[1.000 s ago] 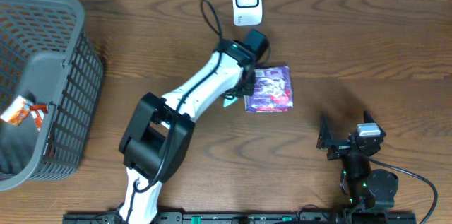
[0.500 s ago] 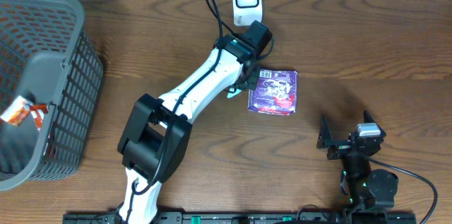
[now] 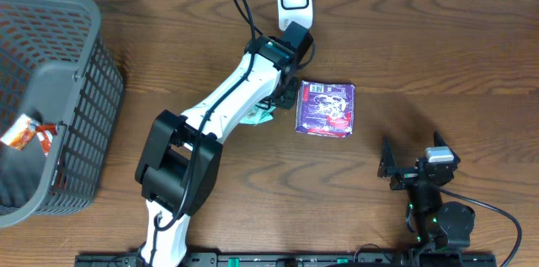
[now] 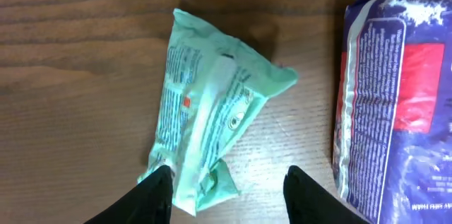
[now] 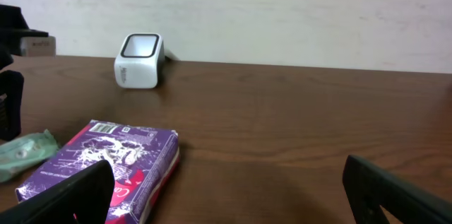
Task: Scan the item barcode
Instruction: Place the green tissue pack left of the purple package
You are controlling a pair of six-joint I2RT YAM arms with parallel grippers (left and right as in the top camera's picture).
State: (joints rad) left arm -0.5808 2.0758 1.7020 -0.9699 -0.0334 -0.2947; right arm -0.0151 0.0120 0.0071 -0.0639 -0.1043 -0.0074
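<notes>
A purple packet [image 3: 325,109] lies flat on the wooden table, its white barcode label facing up at the far edge. The same purple packet [image 4: 395,97] fills the right side of the left wrist view. A crumpled green packet [image 4: 212,111] lies just left of it. My left gripper [image 4: 229,196] hovers open above the table, and the green packet's near end sits by its left finger [image 4: 152,199]. The white scanner [image 3: 295,2] stands at the table's far edge, beyond the left gripper [image 3: 280,98]. My right gripper [image 5: 226,196] rests open near the front right, holding nothing.
A grey mesh basket [image 3: 80,90] stands at the left edge with an orange packet [image 3: 25,132] inside. In the right wrist view the scanner [image 5: 140,61] stands in front of a white wall, behind the purple packet [image 5: 106,160].
My left gripper has opened and let go of the purple packet, which now lies on the table. The left arm has pulled back slightly to the left. The right arm has not moved.
</notes>
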